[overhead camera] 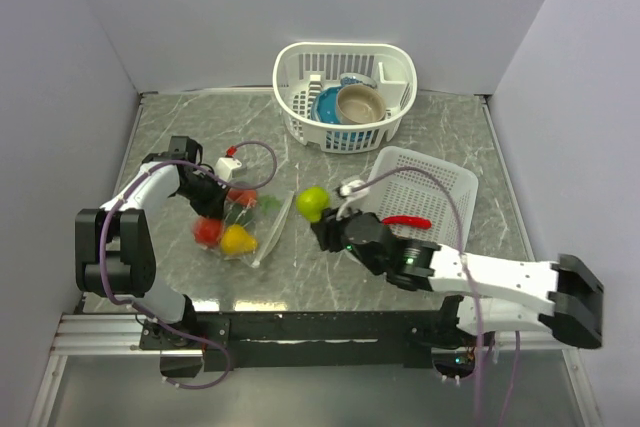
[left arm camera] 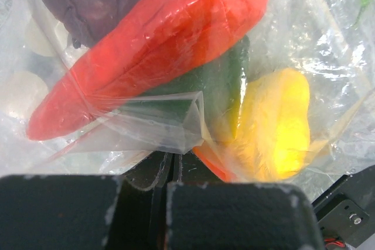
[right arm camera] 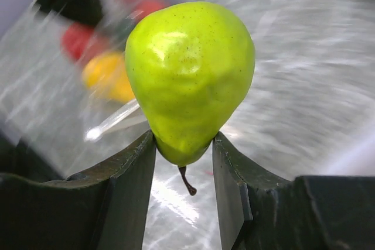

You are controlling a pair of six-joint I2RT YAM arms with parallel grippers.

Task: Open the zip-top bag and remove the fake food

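Note:
The zip-top bag (overhead camera: pixel 243 227) lies left of centre on the table, clear and crumpled. Inside it I see fake food: a red piece (overhead camera: pixel 208 231), a yellow piece (overhead camera: pixel 238 239), and another red one (overhead camera: pixel 243 197). In the left wrist view the bag (left arm camera: pixel 328 39) fills the frame, with a red piece (left arm camera: pixel 158 45), a dark green one (left arm camera: pixel 220 83) and a yellow one (left arm camera: pixel 275 127) pressed against the plastic. My left gripper (overhead camera: pixel 207 190) (left arm camera: pixel 170 165) is shut on the bag's far-left edge. My right gripper (overhead camera: pixel 322 225) (right arm camera: pixel 183 144) is shut on a lime green pear (overhead camera: pixel 312 203) (right arm camera: pixel 190 74), held just right of the bag.
A deep white lattice basket (overhead camera: pixel 300 117) at the back holds a blue bowl and a tan bowl. A shallow white lattice basket (overhead camera: pixel 445 182) sits at the right with a red chili (overhead camera: pixel 407 220) in it. Grey walls close in on both sides.

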